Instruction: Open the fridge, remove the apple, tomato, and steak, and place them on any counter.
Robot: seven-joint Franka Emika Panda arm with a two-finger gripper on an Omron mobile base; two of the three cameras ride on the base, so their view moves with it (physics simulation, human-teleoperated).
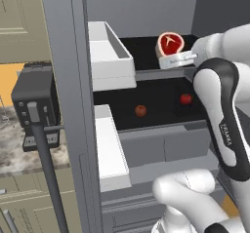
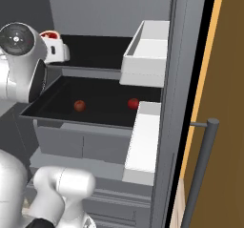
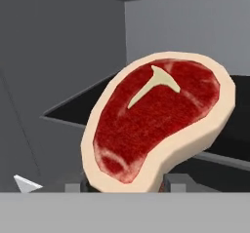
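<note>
Steak [image 3: 158, 122] sits upright between the tool's [image 3: 127, 184] fingers, centre of the hand view; the tool is part-closed on it, a grip by the look of it. In the left base view the steak [image 1: 169, 43] is at upper right, over the fridge's [image 1: 68, 81] upper shelf. Two red balls [image 1: 140, 110] [image 1: 185, 99] lie apart on the shelf below. Step in hand: pulling the steak out. Next: withdraw clear of the door bins, swing to the desk [image 1: 12, 144] at left, set down.

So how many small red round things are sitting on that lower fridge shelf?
2. One red ball lies left of middle on the lower shelf; the other sits further right, near the arm.
</note>
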